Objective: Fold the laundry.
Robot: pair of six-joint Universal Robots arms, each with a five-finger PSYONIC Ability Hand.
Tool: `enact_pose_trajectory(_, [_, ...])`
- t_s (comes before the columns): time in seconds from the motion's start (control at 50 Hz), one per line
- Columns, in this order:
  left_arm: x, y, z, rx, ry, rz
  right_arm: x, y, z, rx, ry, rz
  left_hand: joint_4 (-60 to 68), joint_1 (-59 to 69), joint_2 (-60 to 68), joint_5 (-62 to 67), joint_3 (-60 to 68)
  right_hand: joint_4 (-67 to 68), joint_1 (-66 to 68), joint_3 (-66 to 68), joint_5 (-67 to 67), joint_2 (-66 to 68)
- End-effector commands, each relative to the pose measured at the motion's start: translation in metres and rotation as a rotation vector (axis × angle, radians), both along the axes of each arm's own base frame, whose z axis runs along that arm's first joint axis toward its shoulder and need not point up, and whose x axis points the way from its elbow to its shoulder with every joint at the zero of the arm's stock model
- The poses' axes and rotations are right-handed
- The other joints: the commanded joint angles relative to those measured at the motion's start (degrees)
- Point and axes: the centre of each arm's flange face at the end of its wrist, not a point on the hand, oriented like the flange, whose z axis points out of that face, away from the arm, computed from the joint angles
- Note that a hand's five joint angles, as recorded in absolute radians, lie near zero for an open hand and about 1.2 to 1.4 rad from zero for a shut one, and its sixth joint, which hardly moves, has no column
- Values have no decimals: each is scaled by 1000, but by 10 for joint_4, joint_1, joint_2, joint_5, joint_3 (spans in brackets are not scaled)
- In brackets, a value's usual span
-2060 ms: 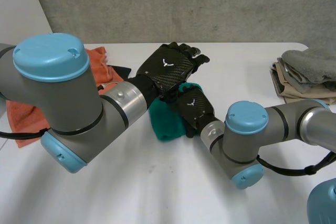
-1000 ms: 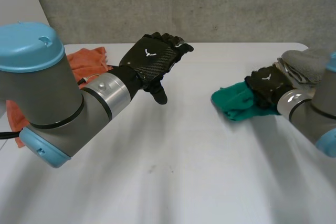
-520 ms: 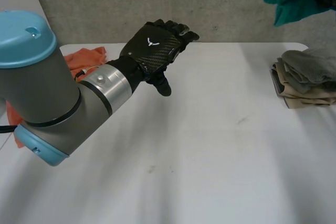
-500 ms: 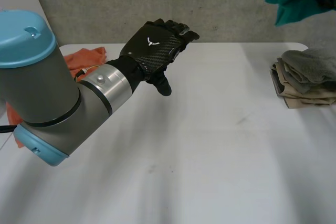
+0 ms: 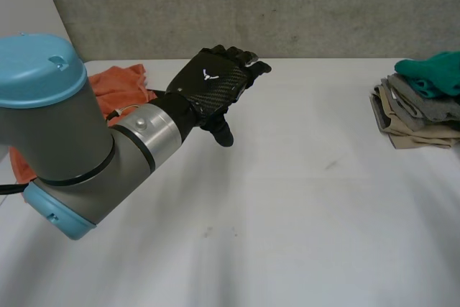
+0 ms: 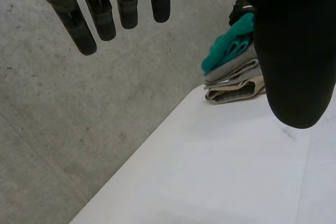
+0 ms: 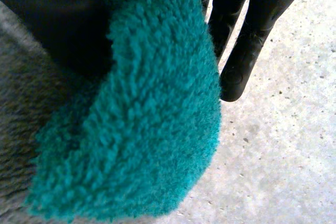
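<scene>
The left hand (image 5: 213, 84) hung above the table (image 5: 287, 206) in the upper middle of the head view, released, its fingers (image 6: 100, 11) straight and spread and holding nothing; its grey arm with the light-blue cap filled the left of that frame. Behind the arm, at the upper left, an orange cloth (image 5: 118, 80) lay crumpled on the table. At the right edge of the head view sat a stack of folded laundry (image 5: 417, 116), beige pieces beneath and grey above; the teal cloth (image 5: 435, 75) rested on top of it, bunched rather than flat. In the left wrist view the same stack showed beyond the hand's thumb, near the table's far edge, the teal cloth on its top. In the right wrist view the right hand (image 7: 247, 35) was right at the teal cloth, whose fleecy bulk lay against its palm, with grey fabric just beside it; whether that hand grasped the cloth or had let go could not be told. A concrete wall (image 5: 287, 5) stood behind the table.
</scene>
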Motion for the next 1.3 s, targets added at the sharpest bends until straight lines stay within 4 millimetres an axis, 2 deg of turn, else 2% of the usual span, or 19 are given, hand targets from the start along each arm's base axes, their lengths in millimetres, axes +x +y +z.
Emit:
enact_pose_trajectory(0.02, [0,2,2,-3,4,-2,-4,5,20,-6,-2,-10,14,20,11,3,8,118,251,129,139,126])
enact_pose_trajectory(0.1, [-1,4,3,-4,4,-7,-5,8,18,46,-23,-31,14,20,11,3,8,102,235,113,123,110])
enact_pose_trajectory(0.12, [-2,6,3,-5,5,-13,-5,11,14,93,-37,-51,12,18,10,1,6,-242,-108,-230,-220,-233])
enact_pose_trajectory(0.16, [-3,8,3,-5,5,-18,-5,16,14,145,-57,-68,12,18,10,1,6,-582,-449,-571,-561,-574])
enact_pose_trajectory(0.34, [-4,11,5,-11,8,-26,-32,65,50,344,-15,-226,10,16,8,0,4,-582,-449,-571,-561,-574])
enact_pose_trajectory(0.4, [-4,11,7,-13,11,-24,-52,80,58,423,8,-363,10,16,8,0,4,-582,-449,-571,-561,-574])
enact_pose_trajectory(0.46, [-4,12,10,-21,17,-24,-100,92,75,460,81,-647,10,16,8,0,4,-582,-449,-571,-561,-574])
enact_pose_trajectory(0.52, [-2,11,14,-29,22,-19,-119,93,91,429,165,-783,10,16,8,0,4,-582,-449,-571,-561,-574])
enact_pose_trajectory(0.58, [1,7,18,-44,32,5,-127,83,126,267,244,-874,12,18,10,1,6,-582,-449,-571,-561,-574])
enact_pose_trajectory(0.68, [11,-7,31,-90,64,125,-86,75,172,-31,130,-774,20,26,18,10,14,-582,-449,-571,-561,-574])
enact_pose_trajectory(0.72, [32,-33,35,-106,81,283,-41,90,197,-170,31,-623,35,42,33,25,30,-582,-449,-571,-561,-574])
enact_pose_trajectory(0.76, [43,-46,37,-109,84,351,-11,98,202,-213,-2,-503,34,40,32,23,28,-582,-449,-571,-561,-574])
enact_pose_trajectory(0.84, [73,-78,36,-120,81,483,62,120,186,-212,-37,-198,27,33,25,16,21,-582,-449,-571,-561,-574])
enact_pose_trajectory(0.88, [96,-106,30,-135,68,562,126,146,155,-146,-15,31,22,28,20,11,16,-582,-449,-571,-561,-574])
enact_pose_trajectory(0.92, [112,-128,17,-138,39,613,165,168,133,-80,12,157,20,26,18,10,14,-582,-449,-571,-561,-574])
enact_pose_trajectory(0.98, [138,-161,-8,-139,-36,676,191,189,101,45,51,220,20,26,18,10,14,-582,-449,-571,-561,-574])
enact_pose_trajectory(1.1, [186,-214,-68,-161,-249,710,215,219,39,349,188,250,20,26,18,10,14,-582,-449,-571,-561,-574])
enact_pose_trajectory(1.22, [199,-248,-122,-162,-321,604,215,228,21,414,281,210,20,26,18,10,14,-582,-449,-571,-561,-574])
enact_pose_trajectory(1.3, [220,-275,-151,-146,-338,666,213,232,13,443,290,200,34,40,32,23,28,-582,-449,-571,-561,-574])
